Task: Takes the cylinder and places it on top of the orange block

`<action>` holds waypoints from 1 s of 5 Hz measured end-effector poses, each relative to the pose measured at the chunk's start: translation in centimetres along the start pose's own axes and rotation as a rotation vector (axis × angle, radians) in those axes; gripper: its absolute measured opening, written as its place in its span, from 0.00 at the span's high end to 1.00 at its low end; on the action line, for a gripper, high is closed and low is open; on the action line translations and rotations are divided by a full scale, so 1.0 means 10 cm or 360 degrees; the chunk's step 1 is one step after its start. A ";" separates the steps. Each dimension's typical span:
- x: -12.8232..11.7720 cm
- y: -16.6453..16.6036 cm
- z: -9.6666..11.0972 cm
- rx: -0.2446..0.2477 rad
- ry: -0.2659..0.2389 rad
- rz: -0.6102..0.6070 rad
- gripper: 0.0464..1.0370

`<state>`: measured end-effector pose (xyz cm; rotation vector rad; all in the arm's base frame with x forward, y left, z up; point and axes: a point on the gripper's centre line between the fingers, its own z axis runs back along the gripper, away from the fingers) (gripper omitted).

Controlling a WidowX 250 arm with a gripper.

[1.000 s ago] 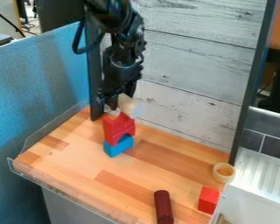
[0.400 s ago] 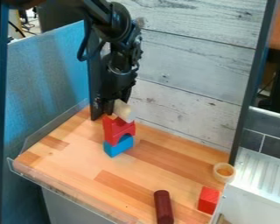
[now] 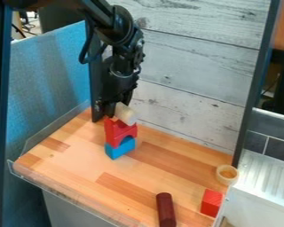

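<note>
The gripper (image 3: 119,107) hangs at the upper left of the tabletop (image 3: 79,162), its fingers closed around the upper end of the pale cylinder (image 3: 126,114). The cylinder slants down out of them, plain light wood with a smooth round side and a flat, rounded-off end turned toward the camera. It is right at the top of the stack, over the notched red blocks (image 3: 119,130); whether it touches them or is just above, I cannot tell. Beneath these stands the blue block (image 3: 119,148).

So the cylinder is in hand and at the stack, and most of the job looks done. What is left, I judge, is to settle it and let go. No plainly orange block can be made out; the red top of the stack seems the likely target. Being round and tilted, the cylinder could roll off if freed before it sits in the notch.

Farther out, toward the near right, lie the dark red cylinder (image 3: 166,210), the red cube (image 3: 211,202) and, near the tabletop's right edge, the small wooden cup (image 3: 226,174).
</note>
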<state>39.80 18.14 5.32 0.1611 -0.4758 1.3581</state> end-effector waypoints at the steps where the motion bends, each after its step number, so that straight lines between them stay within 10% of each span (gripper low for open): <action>1: 0.01 -0.01 0.00 -0.0009 -0.0014 0.0004 0.47; 5: -0.09 -0.03 -0.01 -0.0021 0.0004 0.0015 0.47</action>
